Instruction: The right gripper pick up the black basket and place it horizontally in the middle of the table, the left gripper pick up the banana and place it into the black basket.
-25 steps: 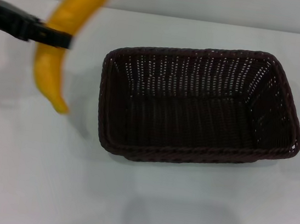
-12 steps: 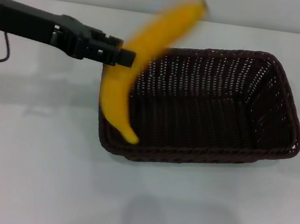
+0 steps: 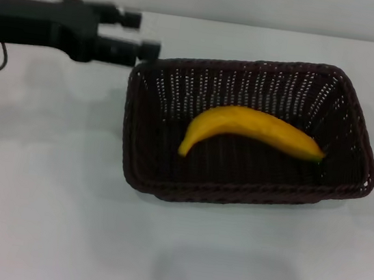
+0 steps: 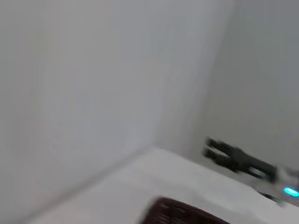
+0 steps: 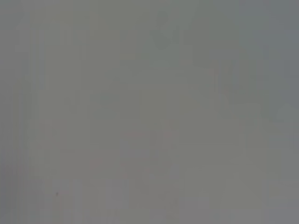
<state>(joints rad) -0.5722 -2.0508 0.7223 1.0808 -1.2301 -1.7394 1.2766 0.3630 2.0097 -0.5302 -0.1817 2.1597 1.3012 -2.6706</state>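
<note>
We see the banana [image 3: 254, 130] lying inside the basket [image 3: 149, 125] mid-table [image 3: 40, 210]; our left gripper [image 3: 146, 34], fingers spread and empty, hovers at the basket's far-left corner.

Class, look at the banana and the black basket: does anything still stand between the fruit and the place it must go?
Nothing does: the banana already lies inside the black basket. The left claw is open and empty, beside the basket's far left corner.
</note>
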